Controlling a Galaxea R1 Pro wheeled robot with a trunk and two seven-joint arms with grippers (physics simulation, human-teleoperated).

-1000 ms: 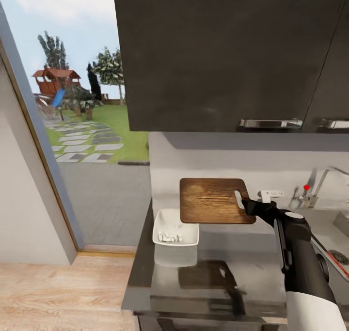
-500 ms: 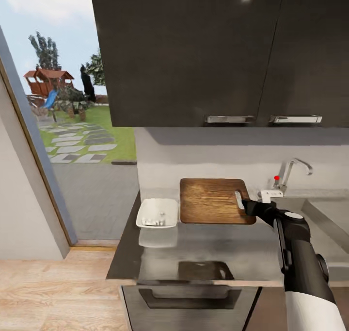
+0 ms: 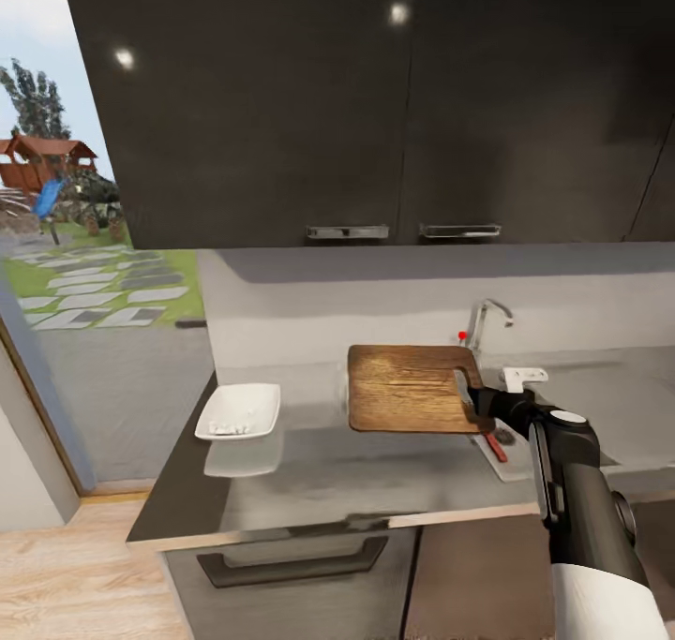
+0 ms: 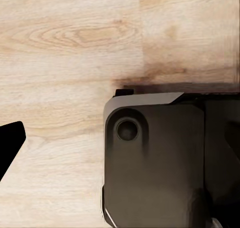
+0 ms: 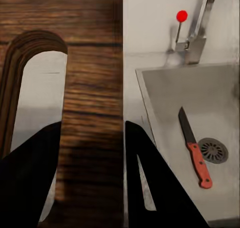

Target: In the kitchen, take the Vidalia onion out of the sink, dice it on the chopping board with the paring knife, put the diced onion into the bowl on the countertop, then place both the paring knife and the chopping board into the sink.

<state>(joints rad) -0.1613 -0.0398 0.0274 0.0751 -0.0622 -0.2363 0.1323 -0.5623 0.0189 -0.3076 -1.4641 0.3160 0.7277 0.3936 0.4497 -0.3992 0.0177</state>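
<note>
On the left, the bowl [image 3: 238, 411] is sitting on the surface [image 3: 356, 471] with some small white bits in it. They are too small to make out well, but I think they are the diced onion. The bowl is well apart from the rest, so it is safe.

In the middle, the board [image 3: 405, 388] is hanging flat in the air above the surface. The right gripper [image 3: 475, 399] is pinching it shut at the handle end, right by the slot, with one finger [image 5: 30, 178] on each side of the wood.

That grip is only on one end. I think the board could tip or slip out if the arm is swinging fast. It could also bump the tap [image 3: 487, 320], which is standing just behind it.

On the right, the knife [image 5: 195, 148] is lying in the sink [image 5: 210, 97] near the drain [image 5: 214, 150]. If the board is dropped from high up, it could land on the knife and knock it about.

In the head view the arm and board are hiding most of the sink. I cannot tell if the left gripper is open or shut; its wrist view is showing wood floor [image 4: 65, 52] and a dark robot part [image 4: 160, 158].
</note>
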